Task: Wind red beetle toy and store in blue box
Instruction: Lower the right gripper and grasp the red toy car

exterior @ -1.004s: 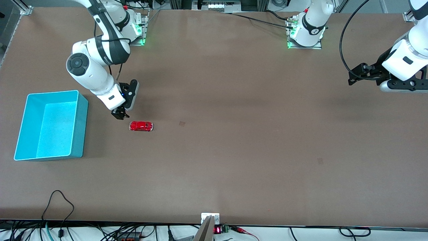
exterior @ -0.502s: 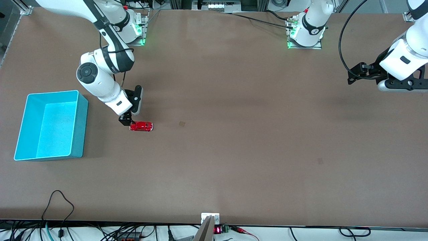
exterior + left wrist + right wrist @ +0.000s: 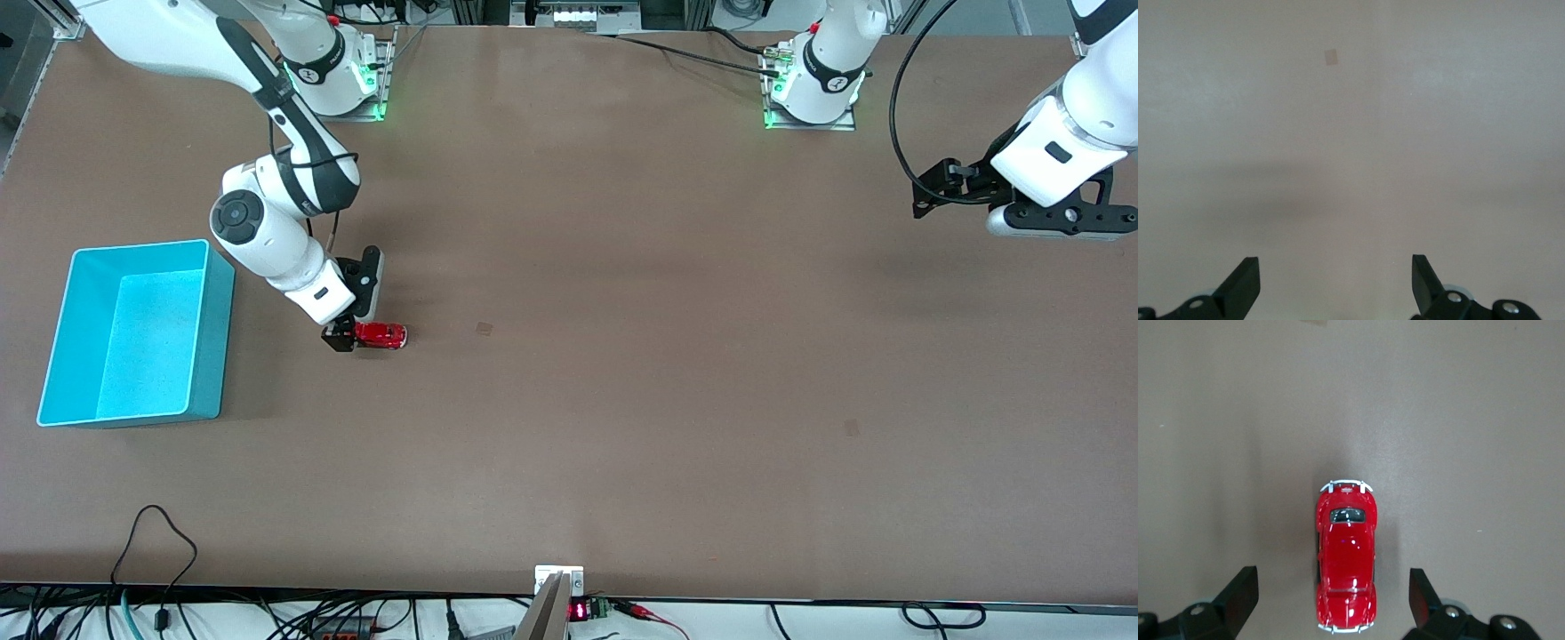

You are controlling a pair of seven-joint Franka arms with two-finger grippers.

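We see the red beetle toy [image 3: 382,335] standing on the tabletop [image 3: 622,400], near the blue box [image 3: 201,333], toward the right arm's end. Only the right wrist view shows its detail [image 3: 1345,567]: glossy rounded body, silvery bumpers, a pale window, with the right end effector [image 3: 1331,603] spread wide, one finger at either side, not touching it. From the front that end effector [image 3: 342,338] sits low at the toy's end. The left end effector [image 3: 1335,287] waits, fingers apart, over bare tabletop.
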